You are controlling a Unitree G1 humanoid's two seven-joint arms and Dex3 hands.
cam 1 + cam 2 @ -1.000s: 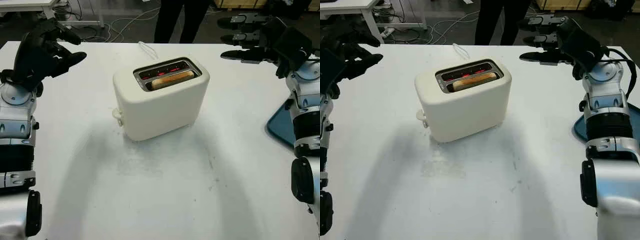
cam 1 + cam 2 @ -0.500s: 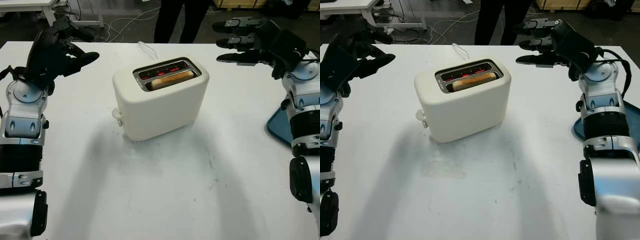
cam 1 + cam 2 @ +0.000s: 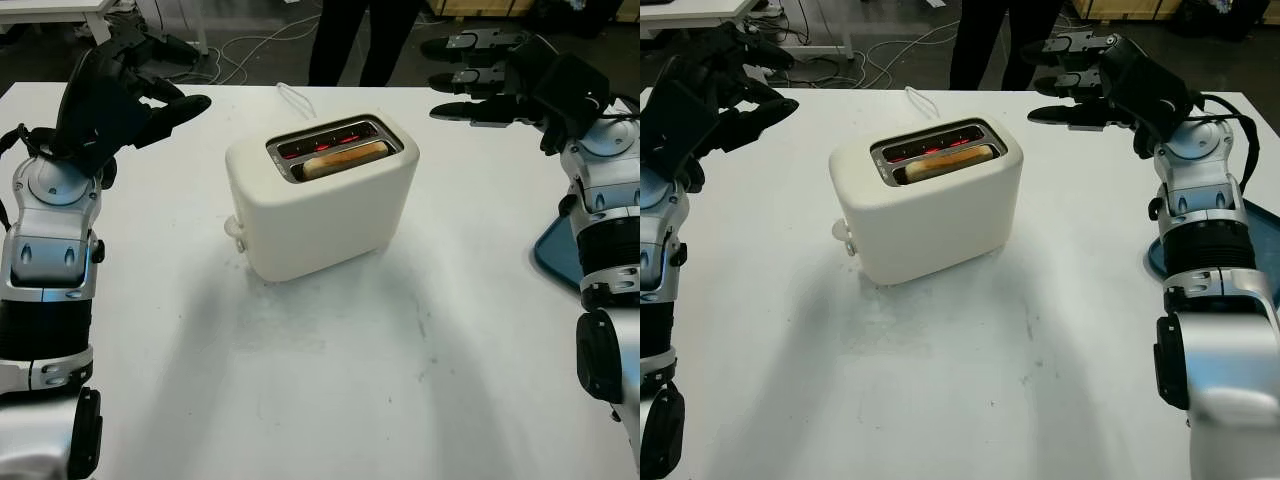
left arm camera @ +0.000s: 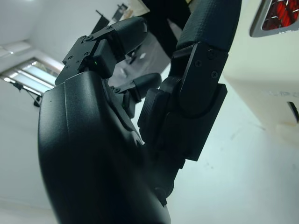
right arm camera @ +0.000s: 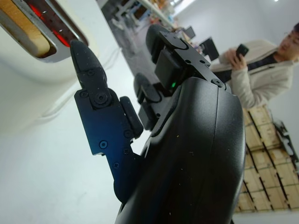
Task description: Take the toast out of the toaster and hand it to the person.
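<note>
Left eye view: a cream-white, rounded plastic two-slot toaster (image 3: pixel 322 197) stands near the middle of a white table (image 3: pixel 330 390), and a golden-brown slice of toast (image 3: pixel 345 157) sits in its nearer slot, its top edge level with the opening, while the far slot glows red. The left hand (image 3: pixel 128 92) is raised over the table's far left corner, well apart from the toaster, open and holding nothing. The right hand (image 3: pixel 478 78) is up at the far right, above and beyond the toaster's right end, also open and empty, its black fingers pointing toward the toaster. A dark blue tray (image 3: pixel 560 255) lies at the table's right edge, partly behind the right arm. A person in dark trousers (image 3: pixel 358 40) stands beyond the far edge (legs alone are seen here). The right wrist view shows the same person in a light jacket (image 5: pixel 266 74) holding up a phone, with stacked wooden crates (image 5: pixel 259 163) below, and shows the toast's end in its slot; the left wrist view catches the toaster's side wall and a corner of the red glow.
</note>
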